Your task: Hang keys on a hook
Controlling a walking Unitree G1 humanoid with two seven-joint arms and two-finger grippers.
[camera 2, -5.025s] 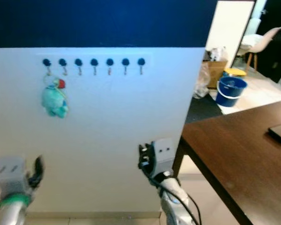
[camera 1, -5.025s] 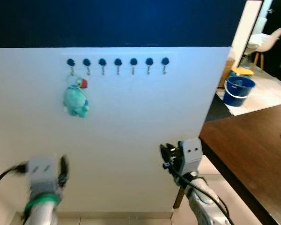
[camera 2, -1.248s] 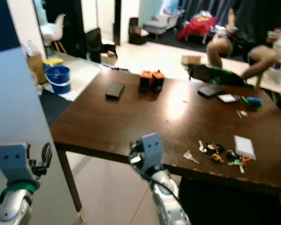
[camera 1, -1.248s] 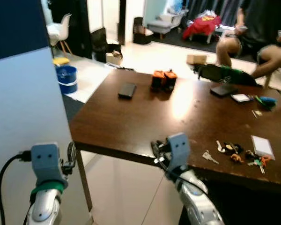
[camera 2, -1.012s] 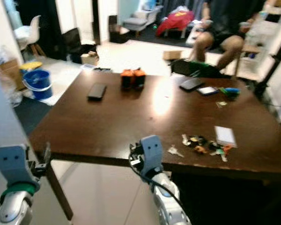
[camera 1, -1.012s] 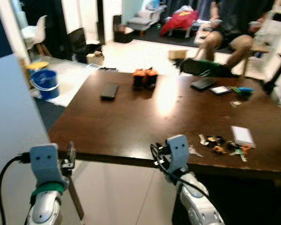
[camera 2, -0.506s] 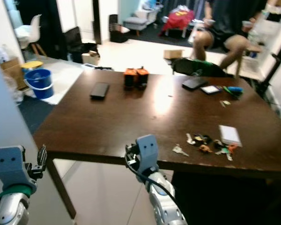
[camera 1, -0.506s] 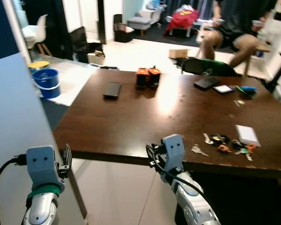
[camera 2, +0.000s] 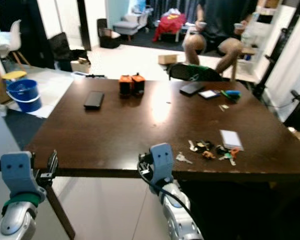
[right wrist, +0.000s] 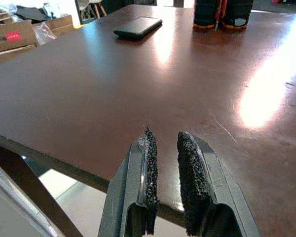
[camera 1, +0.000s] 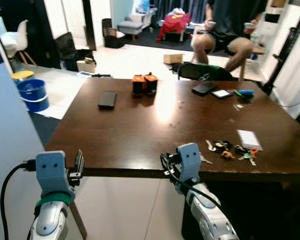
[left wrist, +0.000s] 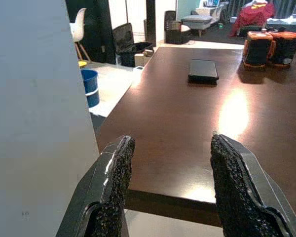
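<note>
Head views: dark brown wooden table (camera 1: 140, 130) ahead w/ a cluster of small metal keys on coloured tags (camera 1: 230, 149) lying flat near its front-right edge, just beside a white card (camera 1: 249, 139). Further back: flat black phone (camera 1: 108, 99), two orange-and-black boxes (camera 1: 143, 84), another dark phone (camera 1: 204, 88), and a seated person (camera 1: 225, 20) beyond the far edge. Blue bucket (camera 1: 31, 95) on the floor off to the left. Left gripper (camera 1: 78, 162) is raised above the table's front-left corner; right gripper (camera 1: 167, 164) sits at the front edge, the keys well apart to its right. Neither holds anything. Left wrist view: its two black fingers (left wrist: 113, 187) stand wide apart, empty, pointing over the table corner next to a pale wall panel (left wrist: 34, 98). Right wrist view: fingers (right wrist: 190, 182) nearly closed, thin gap only, nothing between, aimed across the tabletop toward the far phone. Handling, as a guess: keys are light, hard, thin, lying flat on a slick top, so likely to skid or fan out when pinched; bunch is loose & will dangle. Best bet prob. is to grip at a ring or a thicker tag, not a flat blade, leaving the ring free for the hook. The keys are too small to make out a ring clearly.
</note>
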